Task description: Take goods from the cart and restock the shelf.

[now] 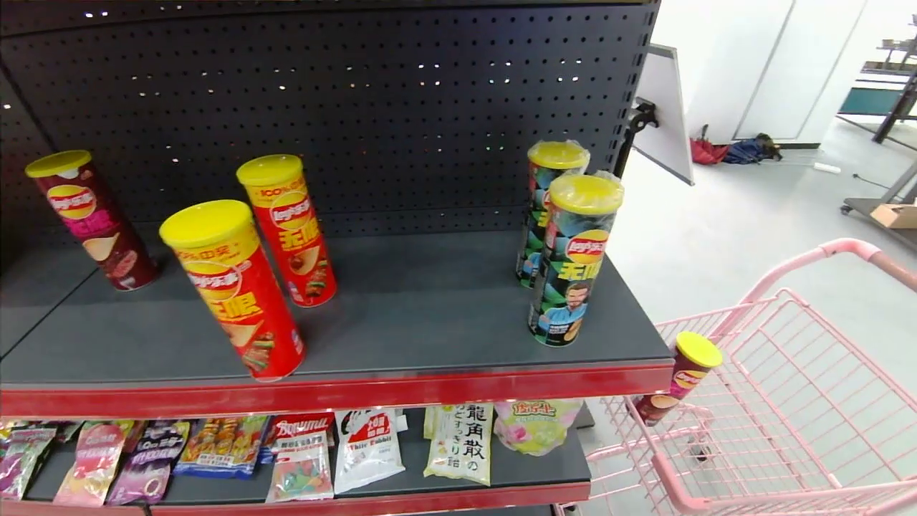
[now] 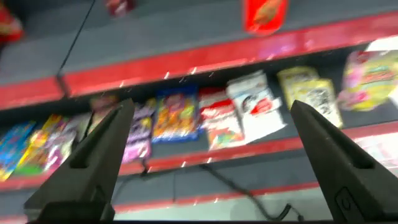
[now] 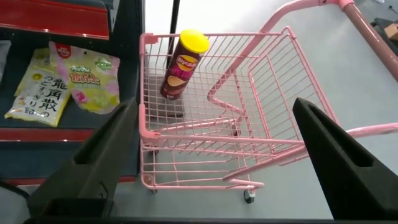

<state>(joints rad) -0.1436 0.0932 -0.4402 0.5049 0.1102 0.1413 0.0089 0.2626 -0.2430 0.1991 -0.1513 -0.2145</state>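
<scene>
A maroon chip can [image 1: 677, 380] with a yellow lid leans in the far left corner of the pink wire cart [image 1: 845, 251], right of the shelf. In the right wrist view the same can [image 3: 181, 65] stands tilted inside the cart [image 3: 273, 74], and my right gripper [image 3: 211, 155] is open above the basket with nothing between its fingers. The dark top shelf [image 1: 430, 301] holds two red cans [image 1: 236, 287], a maroon can [image 1: 93, 218] and two patterned cans [image 1: 573, 261]. My left gripper [image 2: 211, 155] is open and empty in front of the lower shelf's snack bags [image 2: 249, 112].
Several snack bags [image 1: 365, 448] lie on the lower shelf. A white panel [image 1: 666, 107] stands beyond the shelf's right end. Bare floor stretches beyond the cart, with a cardboard box [image 1: 895, 213] far right. Free room lies between the red and patterned cans.
</scene>
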